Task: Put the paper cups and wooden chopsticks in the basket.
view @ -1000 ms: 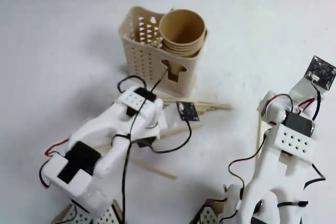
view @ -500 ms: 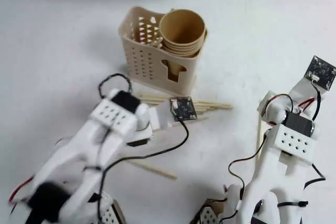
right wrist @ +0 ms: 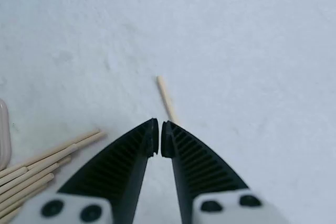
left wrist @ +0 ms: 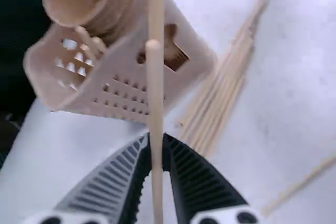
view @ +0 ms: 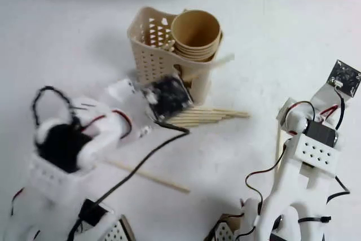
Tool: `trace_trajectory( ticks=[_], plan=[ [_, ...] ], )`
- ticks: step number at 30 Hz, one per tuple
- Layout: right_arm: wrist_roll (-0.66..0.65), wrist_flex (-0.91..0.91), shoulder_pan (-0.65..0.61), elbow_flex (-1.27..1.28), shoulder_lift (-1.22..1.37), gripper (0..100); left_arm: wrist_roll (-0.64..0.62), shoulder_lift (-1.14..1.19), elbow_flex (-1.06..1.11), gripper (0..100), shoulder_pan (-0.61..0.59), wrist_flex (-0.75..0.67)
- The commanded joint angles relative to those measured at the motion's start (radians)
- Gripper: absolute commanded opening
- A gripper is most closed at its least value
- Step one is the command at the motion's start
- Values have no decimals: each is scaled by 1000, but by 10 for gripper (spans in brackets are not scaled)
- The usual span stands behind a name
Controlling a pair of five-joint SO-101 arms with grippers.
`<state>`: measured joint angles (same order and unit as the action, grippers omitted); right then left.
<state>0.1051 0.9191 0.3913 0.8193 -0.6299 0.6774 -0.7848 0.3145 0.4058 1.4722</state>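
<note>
The cream perforated basket (view: 151, 55) stands at the table's back middle with a stack of paper cups (view: 196, 29) in its right side. My left gripper (left wrist: 156, 142) is shut on one wooden chopstick (left wrist: 155, 77), raised in front of the basket; the stick's tip (view: 217, 62) slants past the basket's right front corner. A bundle of chopsticks (view: 210, 117) lies on the table just in front of the basket. My right gripper (right wrist: 156, 135) is shut and holds nothing, low over the table, with a lone chopstick (right wrist: 167, 98) just beyond its tips.
Another single chopstick (view: 152, 178) lies loose near the front middle. The table (view: 67, 38) is white, with open room at the far left and far right.
The left arm rose from the bundle on the table, carrying one chopstick up toward the basket. The right arm has stayed still.
</note>
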Motion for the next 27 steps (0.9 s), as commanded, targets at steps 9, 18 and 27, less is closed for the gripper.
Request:
trace_trajectory(
  ticks=[9, 18, 27],
  plan=[
    [-8, -18, -7, -11, -15, 28, -259, 122, -350, 22, -67, -493],
    [-9, -18, -7, -11, -15, 28, -404, 260, -348, 22, -65, -895],
    [-11, -18, -7, -11, -15, 28, -537, 493, -345, 23, -160, -1036]
  ],
)
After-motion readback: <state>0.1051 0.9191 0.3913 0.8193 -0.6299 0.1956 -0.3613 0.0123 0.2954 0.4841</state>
